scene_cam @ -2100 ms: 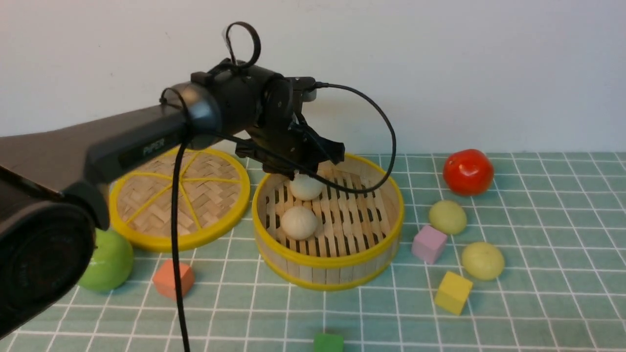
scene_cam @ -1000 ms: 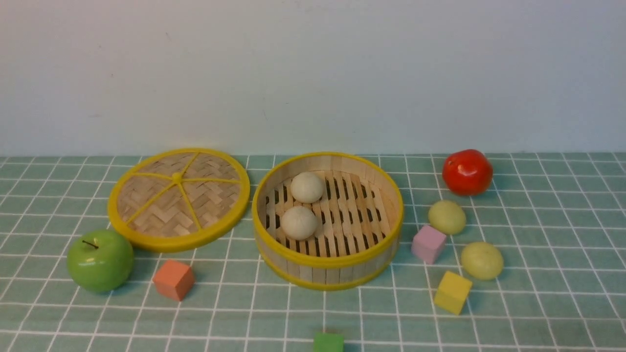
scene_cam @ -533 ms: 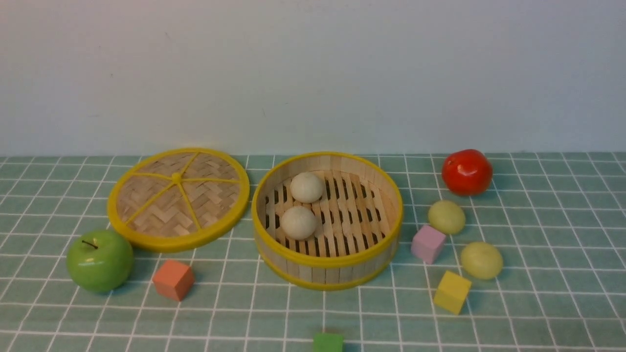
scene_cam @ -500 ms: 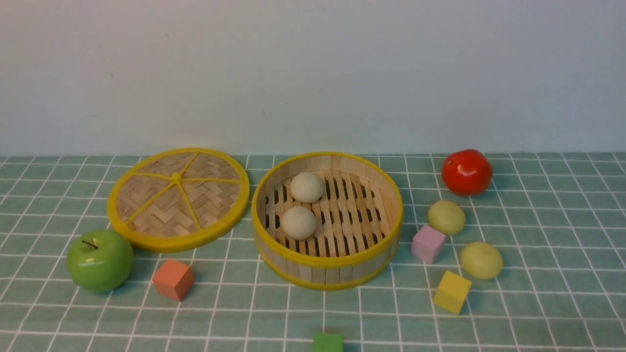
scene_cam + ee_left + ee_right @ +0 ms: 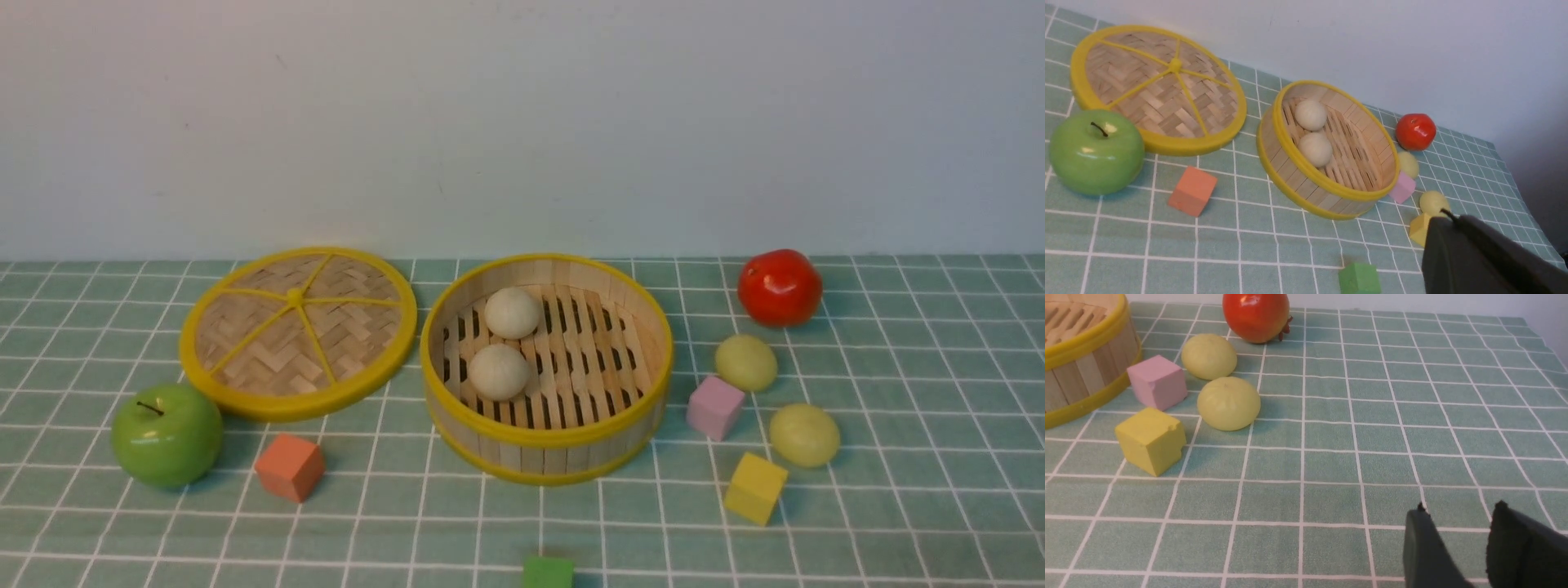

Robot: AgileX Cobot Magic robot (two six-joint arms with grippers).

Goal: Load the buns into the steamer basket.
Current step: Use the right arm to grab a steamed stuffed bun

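The far off-white bun (image 5: pixel 513 313) and the near off-white bun (image 5: pixel 499 371) are sitting in the steamer basket (image 5: pixel 545 437), on the left of its slatted floor, while the back yellow-green bun (image 5: pixel 746 363) and the front yellow-green bun (image 5: pixel 804 435) are out on the table (image 5: pixel 898 506) just right of it, with a pink cube (image 5: pixel 715 407) and a yellow cube (image 5: pixel 755 487) close by. The left jaws are closed up tight with nothing in them; the right jaws are parted, empty, low over the table well apart from those buns. The lid (image 5: pixel 298 333) lies flat left of the basket.
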